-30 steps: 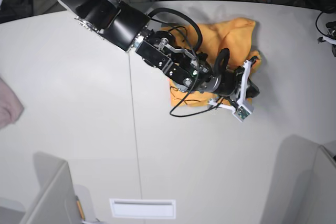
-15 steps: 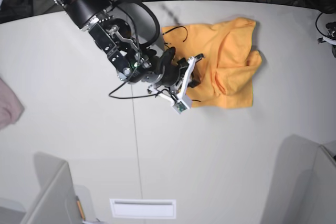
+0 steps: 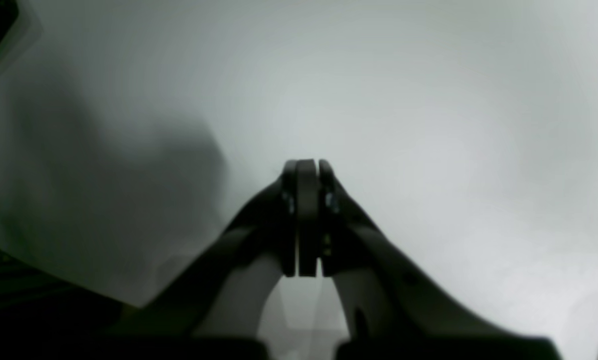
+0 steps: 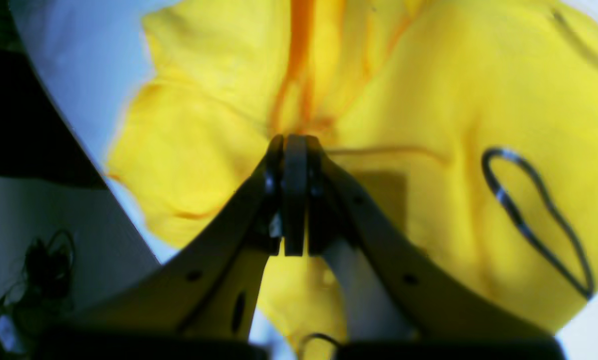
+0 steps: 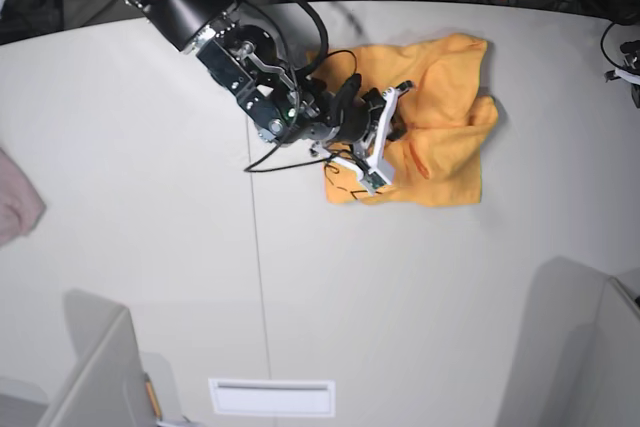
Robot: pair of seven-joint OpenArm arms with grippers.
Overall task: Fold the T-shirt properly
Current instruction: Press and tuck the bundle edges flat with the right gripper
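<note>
The orange-yellow T-shirt [image 5: 445, 97] lies crumpled on the far right part of the white table [image 5: 150, 197]. It is roughly squared, with folds and a bunched right edge. My right gripper [image 5: 392, 129] is over the shirt's left half. In the right wrist view the right gripper [image 4: 293, 142] is shut, its tip well above the shirt [image 4: 429, 100] where creases meet. I cannot tell whether any cloth is pinched. A black loop [image 4: 529, 215] lies on the shirt beside it. My left gripper [image 3: 306, 167] is shut and empty over bare table, and is only partly in the base view.
A pinkish cloth [image 5: 15, 202] lies at the table's left edge. Black cables hang from my right arm [image 5: 262, 162]. Grey panels stand at the near left [image 5: 95, 367] and near right [image 5: 590, 347]. A white slot plate [image 5: 272, 397] sits at the front edge.
My right arm swept from the shirt's right side to its left edge, then moved back right onto the shirt's left half. The shirt's lower left edge lies about where it was.
</note>
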